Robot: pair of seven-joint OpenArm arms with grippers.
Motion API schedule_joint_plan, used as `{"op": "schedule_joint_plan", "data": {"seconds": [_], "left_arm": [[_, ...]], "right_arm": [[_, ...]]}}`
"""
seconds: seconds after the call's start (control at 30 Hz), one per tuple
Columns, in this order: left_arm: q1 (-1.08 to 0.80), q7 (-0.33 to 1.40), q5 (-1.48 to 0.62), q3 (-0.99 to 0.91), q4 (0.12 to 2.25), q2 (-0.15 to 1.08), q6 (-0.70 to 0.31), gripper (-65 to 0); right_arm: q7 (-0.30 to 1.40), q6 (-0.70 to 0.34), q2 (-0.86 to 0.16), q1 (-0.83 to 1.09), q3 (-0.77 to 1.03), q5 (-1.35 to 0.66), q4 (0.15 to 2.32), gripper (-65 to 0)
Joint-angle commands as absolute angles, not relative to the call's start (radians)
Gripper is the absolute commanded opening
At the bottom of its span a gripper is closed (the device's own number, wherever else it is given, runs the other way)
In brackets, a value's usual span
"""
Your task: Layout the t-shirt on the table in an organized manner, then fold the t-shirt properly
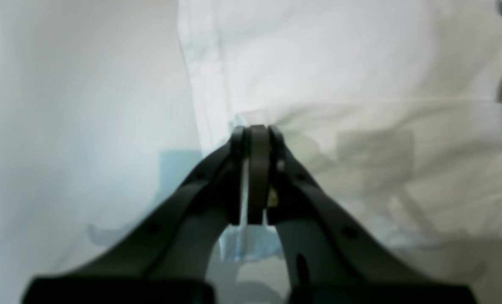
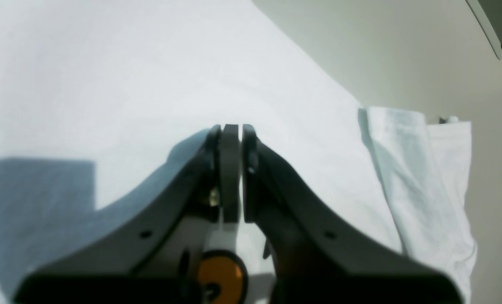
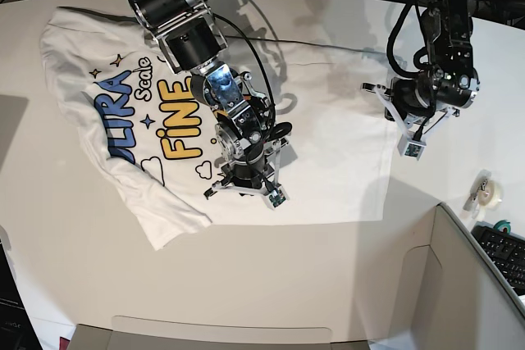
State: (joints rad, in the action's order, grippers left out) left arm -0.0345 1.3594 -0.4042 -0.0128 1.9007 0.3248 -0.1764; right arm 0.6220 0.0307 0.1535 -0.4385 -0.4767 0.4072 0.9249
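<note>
I see the t-shirt (image 3: pixel 328 129) lying spread flat on the desk (image 3: pixel 271 284), print side up, with the blue and yellow letters toward the left in the base view. One sleeve is bunched near the front left edge of the shirt.

My right pincer (image 2: pixel 230 128) sits over the middle of the shirt, just beside the yellow letters. Its jaws are pressed together. In its own wrist view I only see plain white cloth under the tips, and I cannot tell if any cloth is caught between them. A folded sleeve lies off to the side there, near the bare desk.

My left pincer (image 1: pixel 257 128) is at the shirt's right side in the base view, close to the hem corner. Its jaws are closed too. In the left wrist view the tips meet in the air, with the shirt well below them, so no cloth is pinched.

A roll of tape (image 3: pixel 487 193) lies on the desk, well apart from the shirt.
</note>
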Motion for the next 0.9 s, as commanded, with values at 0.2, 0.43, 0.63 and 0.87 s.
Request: {"op": "schedule_joint_plan", "data": {"seconds": [0.2,0.43,0.63,0.87], "left_arm": [[-0.093,1.396,-0.404,-0.018,2.04,0.334,-0.174,-64.6],[-0.232,1.374,-0.404,-0.101,2.074,0.337,-0.174,-64.6],[-0.292,1.297,-0.404,-0.124,2.071,0.383,-0.174,-63.6],[-0.11,1.3,-0.404,-0.116,2.026,0.366,-0.174,-39.3]], "right_arm": [[0.65,0.11,0.157,-0.515,-0.473,0.4,0.871,-62.5],[0.642,0.111,0.157,-0.575,-0.473,0.4,0.802,-62.5],[0.61,0.111,0.157,-0.584,-0.473,0.4,0.765,-62.5],[0.61,0.111,0.157,-0.561,-0.473,0.4,0.766,-62.5]]}}
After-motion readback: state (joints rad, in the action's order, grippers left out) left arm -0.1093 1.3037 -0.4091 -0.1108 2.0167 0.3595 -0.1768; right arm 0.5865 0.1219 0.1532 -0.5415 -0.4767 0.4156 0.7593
